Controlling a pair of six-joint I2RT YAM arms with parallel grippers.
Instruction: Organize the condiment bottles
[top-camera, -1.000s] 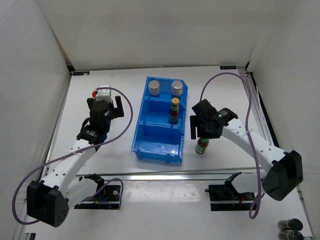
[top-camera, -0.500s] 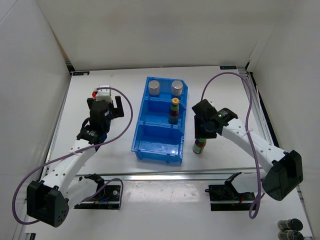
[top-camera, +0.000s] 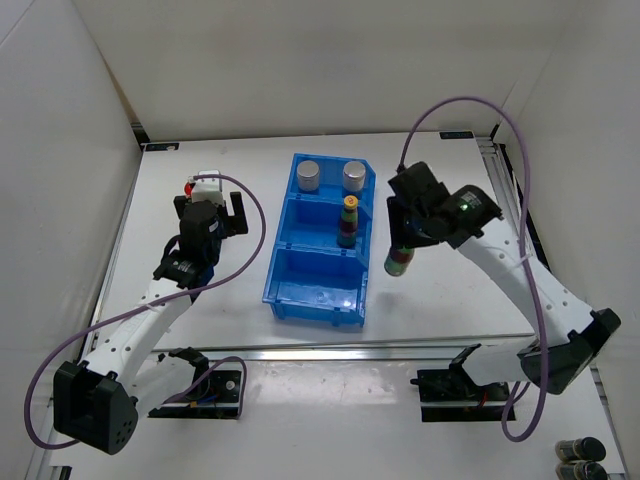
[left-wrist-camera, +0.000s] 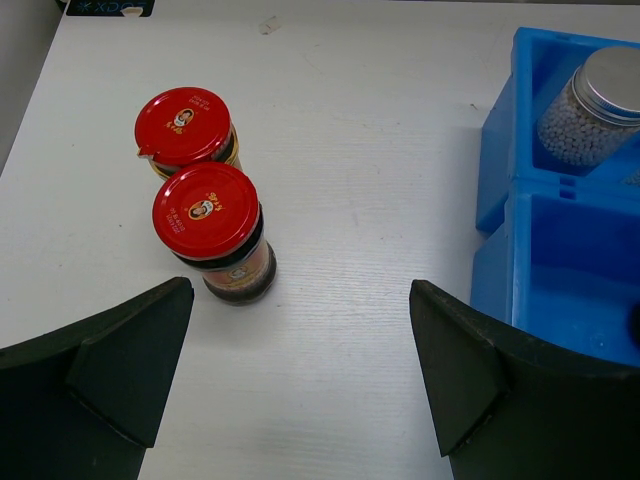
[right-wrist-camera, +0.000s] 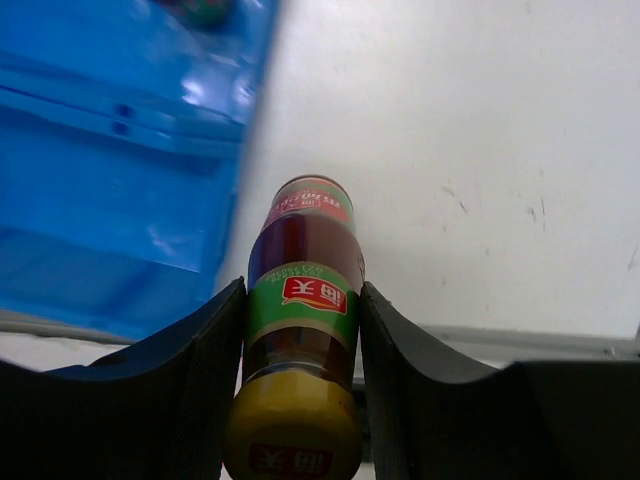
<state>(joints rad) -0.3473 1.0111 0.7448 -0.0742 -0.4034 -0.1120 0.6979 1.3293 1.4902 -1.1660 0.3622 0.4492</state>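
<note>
Now that the right end effector (right-wrist-camera: 302, 320) has clamped the slim bottle (right-wrist-camera: 305, 250) and lifted it beside the blue bin (top-camera: 272, 290), dropping it in looks next; the left end effector (left-wrist-camera: 300, 370) gapes open.

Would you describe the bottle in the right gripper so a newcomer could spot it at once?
Start at the blue bin mid-table; just off its right wall, the right gripper is shut on a slim dark bottle. Its yellow-capped twin stands inside the bin; this one is outside it, gripped.
</note>
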